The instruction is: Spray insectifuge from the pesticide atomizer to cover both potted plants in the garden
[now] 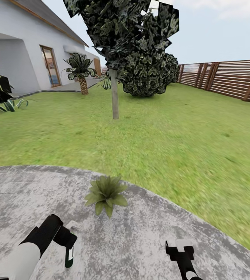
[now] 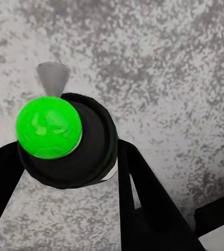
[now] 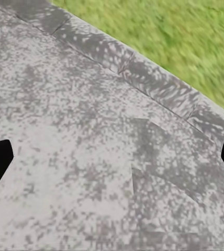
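Observation:
My left gripper (image 1: pixel 67 242) is shut on the pesticide atomizer (image 1: pixel 69 254), which hangs low over the gravel patio (image 1: pixel 140 241) with its green head up and its dark labelled body down. In the left wrist view the atomizer (image 2: pixel 73 144) is seen end-on, a dark round body with a bright green dot and a grey nozzle, black fingers (image 2: pixel 143 204) on both sides. One potted plant (image 1: pixel 106 194), a low green rosette, stands on the patio just ahead and right of that gripper. The other potted plant is out of view. My right gripper (image 1: pixel 178 247) hovers open over bare gravel (image 3: pixel 112 157).
The lawn (image 1: pixel 171 132) begins past the patio's curved edge (image 3: pixel 143 68). A thin tree trunk (image 1: pixel 115 97) and a big dark bush (image 1: pixel 148 74) stand ahead. The white house (image 1: pixel 20 50) is at the left, striped agave tufts (image 1: pixel 6 105) near it. A brown slatted fence (image 1: pixel 230 79) runs along the right.

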